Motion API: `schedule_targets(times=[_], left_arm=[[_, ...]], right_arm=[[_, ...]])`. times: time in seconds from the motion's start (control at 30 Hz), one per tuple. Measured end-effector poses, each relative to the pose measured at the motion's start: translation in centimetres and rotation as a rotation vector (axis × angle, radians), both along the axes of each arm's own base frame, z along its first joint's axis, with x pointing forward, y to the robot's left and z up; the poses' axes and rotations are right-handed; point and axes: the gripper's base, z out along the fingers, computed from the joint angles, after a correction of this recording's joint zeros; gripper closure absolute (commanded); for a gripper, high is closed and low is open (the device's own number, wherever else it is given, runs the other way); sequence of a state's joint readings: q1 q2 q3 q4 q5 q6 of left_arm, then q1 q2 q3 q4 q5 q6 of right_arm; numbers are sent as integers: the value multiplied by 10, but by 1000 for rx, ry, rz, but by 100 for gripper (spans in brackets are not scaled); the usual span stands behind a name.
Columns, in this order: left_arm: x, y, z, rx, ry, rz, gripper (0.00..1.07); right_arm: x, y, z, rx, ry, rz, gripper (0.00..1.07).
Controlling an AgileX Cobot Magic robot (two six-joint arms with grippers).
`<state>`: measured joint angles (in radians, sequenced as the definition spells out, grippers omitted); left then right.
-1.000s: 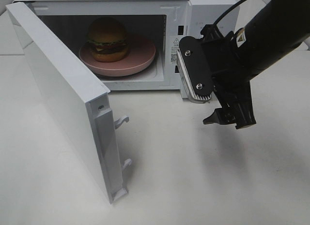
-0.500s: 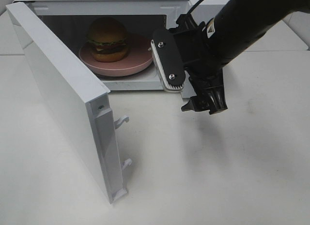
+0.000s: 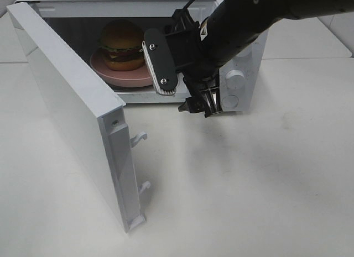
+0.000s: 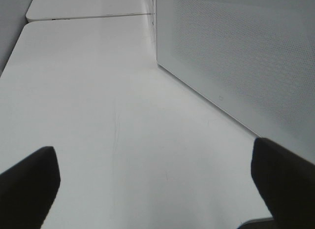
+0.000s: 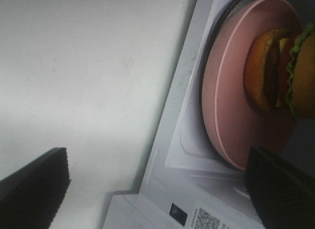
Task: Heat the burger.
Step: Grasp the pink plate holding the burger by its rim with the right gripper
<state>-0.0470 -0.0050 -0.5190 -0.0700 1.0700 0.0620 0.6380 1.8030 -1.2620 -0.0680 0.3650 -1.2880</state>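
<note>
— Burger [image 3: 123,44] location?
— It sits on the pink plate [image 3: 133,75], inside the white microwave [image 3: 243,63]. In the right wrist view the burger [image 5: 283,71] shows its bun, green lettuce and dark patty, resting on the plate [image 5: 231,115], which lies on the oven floor.
— Door?
— The microwave door [image 3: 72,113] stands wide open, swung out toward the left of the high view, with two white latch hooks on its free edge.
— Where is the right gripper [image 3: 193,105]?
— Just in front of the oven opening, at its right side, above the white table [image 3: 249,185], near the plate but not touching it. Its jaws are spread wide and hold nothing; in its own wrist view the two dark fingers [image 5: 34,182] sit at opposite edges.
— And the left gripper [image 4: 157,184]?
— It does not show in the high view. Its wrist view has both dark fingers [image 4: 27,187] far apart, jaws wide, nothing between them, over bare table with the perforated face of the door [image 4: 236,56] beside it.
</note>
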Motion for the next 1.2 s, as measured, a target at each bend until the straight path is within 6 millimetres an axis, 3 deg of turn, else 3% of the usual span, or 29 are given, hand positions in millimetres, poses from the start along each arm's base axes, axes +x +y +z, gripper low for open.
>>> schedule_targets(times=[1.2], left_arm=[[0,0,0,0,0,0,8]], right_arm=[[81,58,-61,11,-9,-45,18]])
